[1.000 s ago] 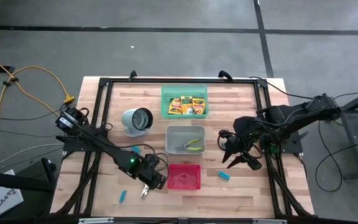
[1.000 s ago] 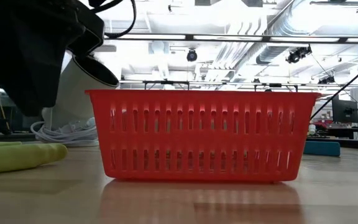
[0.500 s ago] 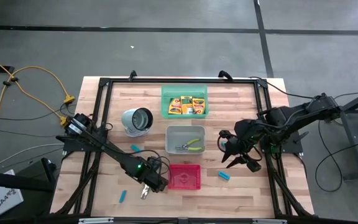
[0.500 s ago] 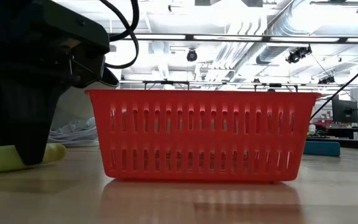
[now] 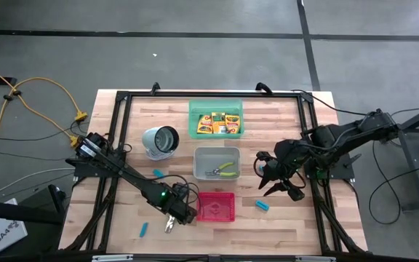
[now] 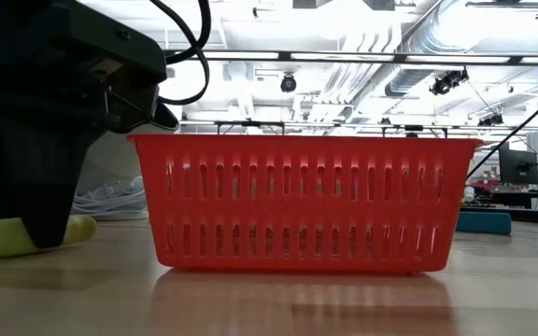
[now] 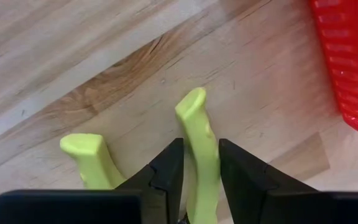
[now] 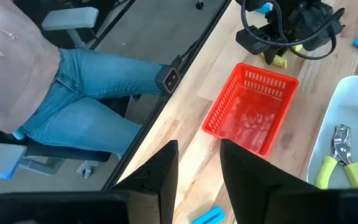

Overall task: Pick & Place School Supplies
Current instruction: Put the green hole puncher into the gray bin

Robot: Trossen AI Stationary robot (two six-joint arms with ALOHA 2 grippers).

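One plier handle (image 7: 201, 149) between left claw (image 7: 197, 177) fingers

Counter (image 5: 151, 116): light wooden slats, bordered by a black metal frame. Floor (image 5: 195, 65): grey concrete, crossed by dark seam lines; a yellow cable (image 5: 31, 91) is laid across it beside the counter's left side. Ceiling (image 6: 344, 28): white, open, fitted with ducts, pipes and strip lights, as seen in the low view. A monitor (image 6: 516, 166) is seen at the far right of the room. A seated person in blue jeans (image 8: 86, 93), on a chair, is shown beside the counter edge in the right wrist view.
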